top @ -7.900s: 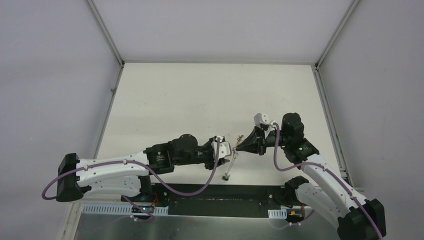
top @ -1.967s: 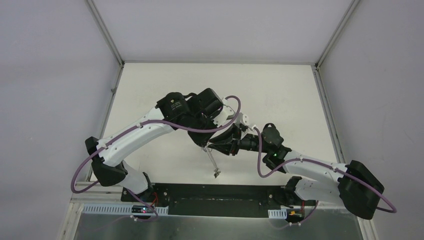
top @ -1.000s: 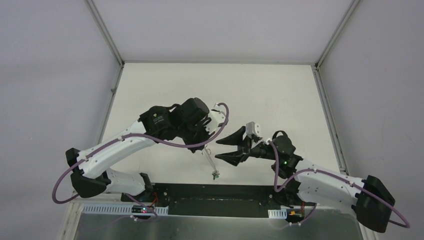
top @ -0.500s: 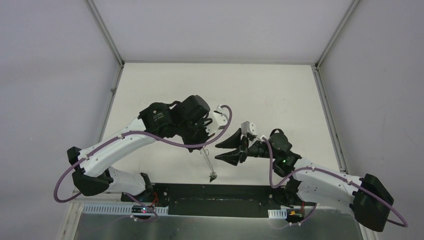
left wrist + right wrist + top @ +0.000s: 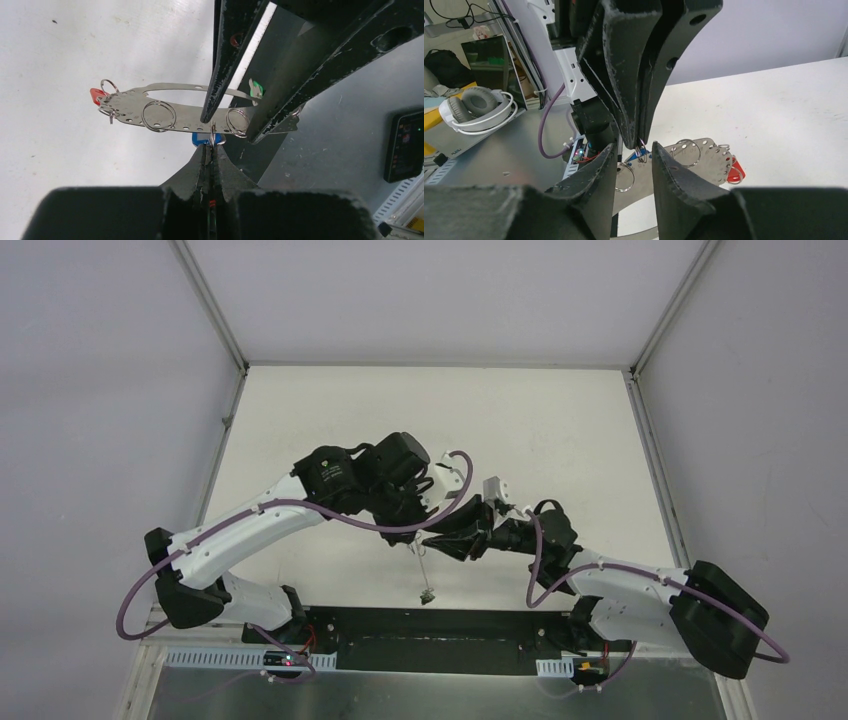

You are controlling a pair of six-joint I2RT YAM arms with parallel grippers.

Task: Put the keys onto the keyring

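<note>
The keyring (image 5: pixel 135 106), a thin flat metal hoop with holes and silver split rings, hangs in the air over the table's near edge. My left gripper (image 5: pixel 211 148) is shut on one small split ring (image 5: pixel 212 140) on its rim. Keys hang from it, with a red tag (image 5: pixel 96 95), a blue tag (image 5: pixel 200 139) and a green tag (image 5: pixel 256 88). My right gripper (image 5: pixel 634 156) is open, its two fingers either side of the left fingertips (image 5: pixel 636 100) and that ring (image 5: pixel 640 152). From above, the keyring (image 5: pixel 424 575) dangles below both grippers.
The white table (image 5: pixel 430 420) stretches behind the arms, walled at the back and sides. A black strip (image 5: pixel 430 625) runs along the near edge under the hanging keyring. Off the table lie headphones (image 5: pixel 476 107) and a dark screen (image 5: pixel 486 55).
My right gripper has moved left up to the left gripper's tip, and its jaws have narrowed around it. The left arm has shifted slightly right, still holding the keyring.
</note>
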